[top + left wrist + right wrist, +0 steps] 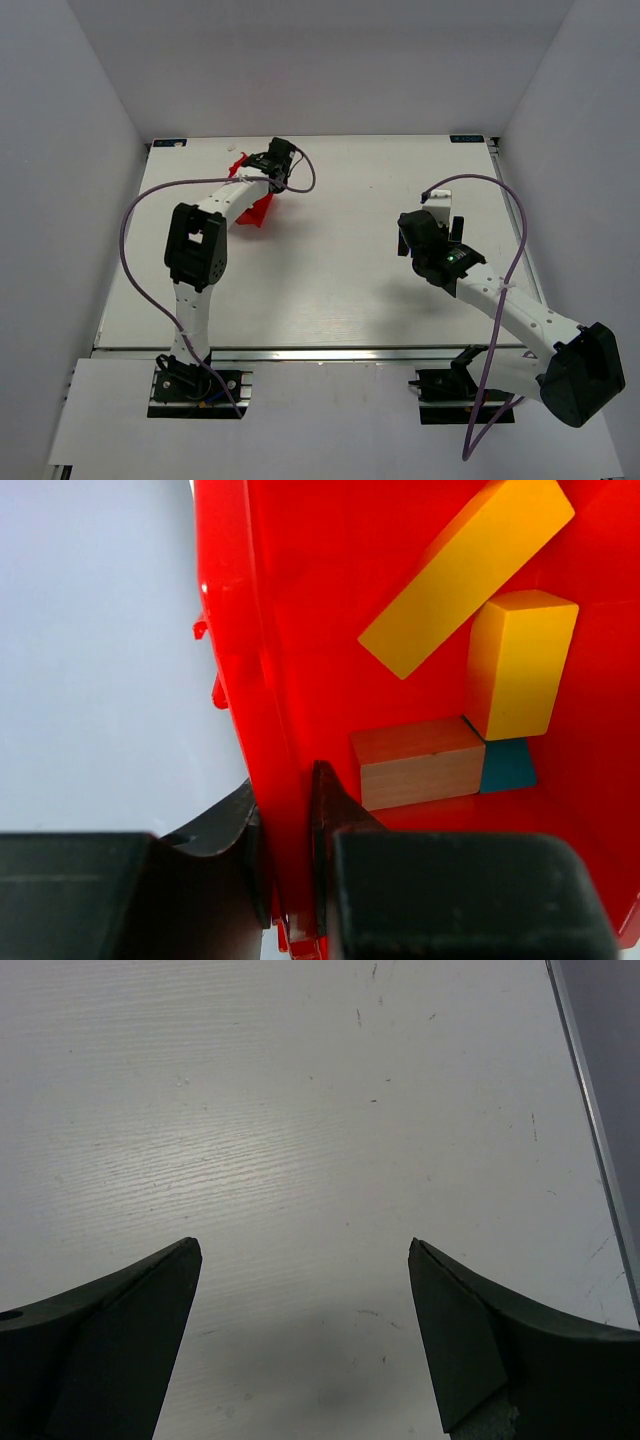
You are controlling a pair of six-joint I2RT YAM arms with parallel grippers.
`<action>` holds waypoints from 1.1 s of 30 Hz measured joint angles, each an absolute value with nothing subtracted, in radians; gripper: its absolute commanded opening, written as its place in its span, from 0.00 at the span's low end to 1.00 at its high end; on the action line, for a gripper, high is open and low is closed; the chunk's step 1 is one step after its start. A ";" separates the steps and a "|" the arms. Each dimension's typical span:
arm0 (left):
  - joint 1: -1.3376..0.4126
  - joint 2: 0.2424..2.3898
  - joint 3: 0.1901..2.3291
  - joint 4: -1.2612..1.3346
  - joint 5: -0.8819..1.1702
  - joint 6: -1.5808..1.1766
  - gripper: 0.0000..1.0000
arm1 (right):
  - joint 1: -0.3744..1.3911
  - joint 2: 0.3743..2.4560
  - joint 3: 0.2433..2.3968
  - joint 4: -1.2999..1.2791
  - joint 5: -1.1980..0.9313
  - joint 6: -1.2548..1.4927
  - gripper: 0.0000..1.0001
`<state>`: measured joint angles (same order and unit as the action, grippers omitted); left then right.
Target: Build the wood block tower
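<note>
Well to the right of the red bin point(300, 600) and nearer the arm bases, the right gripper point(305, 1250) hangs over bare table point(300, 1110), jaws spread wide, holding nothing. At the bin itself, the left gripper point(287, 810) has its jaws pressed together on the bin's wall, one finger outside and one inside. Farther in, the pieces lie loose inside the bin: a brownish block point(418, 763) touching a teal block point(507, 766), a short yellow block point(520, 665) above them, and a long yellow block point(467, 575) slanted beyond. No tower is started, so getting the blocks out and stacking them both remain.
</note>
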<state>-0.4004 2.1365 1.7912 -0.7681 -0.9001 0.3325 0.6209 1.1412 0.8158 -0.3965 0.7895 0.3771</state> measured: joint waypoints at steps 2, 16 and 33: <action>-0.422 2.124 1.772 -0.720 -0.913 0.416 0.00 | 0.621 1.141 0.817 -0.402 0.792 0.376 0.89; -0.573 1.996 1.386 0.014 -1.154 1.148 0.00 | 0.617 1.141 0.822 -0.418 0.802 0.369 0.89; -0.661 2.090 1.243 0.710 -1.338 1.775 0.00 | 0.617 1.141 0.829 -0.447 0.801 0.358 0.89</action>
<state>-0.6613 2.0899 1.2427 0.7097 -1.3384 1.7752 0.6174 1.1412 0.8288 -0.4469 0.8005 0.3584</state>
